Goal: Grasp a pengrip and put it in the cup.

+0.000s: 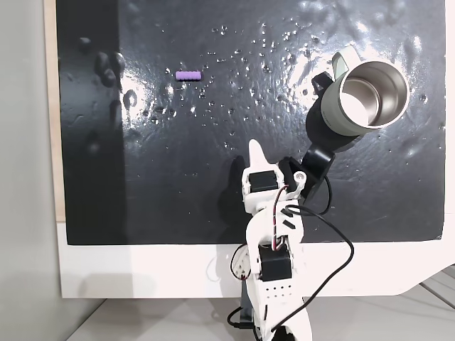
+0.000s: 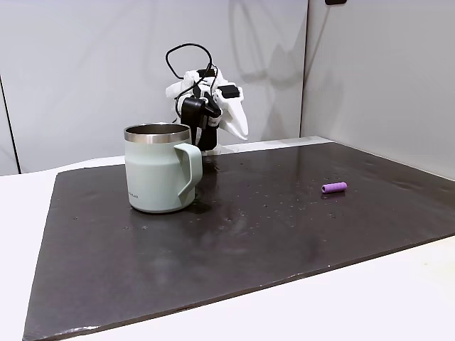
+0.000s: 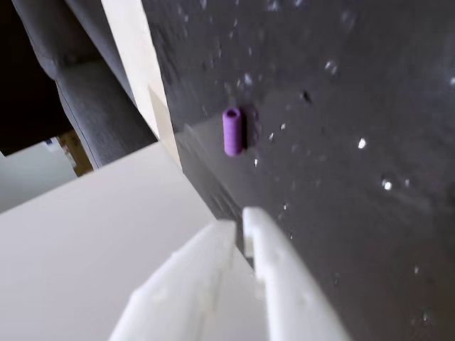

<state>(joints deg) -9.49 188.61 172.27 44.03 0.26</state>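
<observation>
A dark, glossy mat [image 1: 213,142] covers most of a white table [image 1: 142,273]; its surface is bumpy and speckled with small bright spots that catch the light. In a fixed view the mat [image 2: 249,234] lies flat with the white tabletop [image 2: 370,298] showing along its near edge, and plain pale wall panels [image 2: 85,64] stand behind it.

The claw [image 3: 239,222] is white, and in the wrist view its two fingers lie side by side with only a thin slit between them, nothing held. In a fixed view from above, the claw [image 1: 254,150] points up over the mat from the white arm [image 1: 274,234], which carries black motors and loose black cables.

The pengrip [image 1: 188,74], a small purple ribbed tube, lies on its side on the bare mat, well ahead of the claw tip and off to its left in that view. In the wrist view the pengrip [image 3: 232,131] sits beyond the fingertips, apart from them, close to the mat's edge. In the side-on fixed view the pengrip [image 2: 333,187] lies alone on the right part of the mat.

The cup [image 1: 364,98] stands upright on the mat to the claw's right in the view from above, steel inside showing. From the side, the cup [image 2: 158,170] stands in front of the arm, handle toward the pengrip's side.
</observation>
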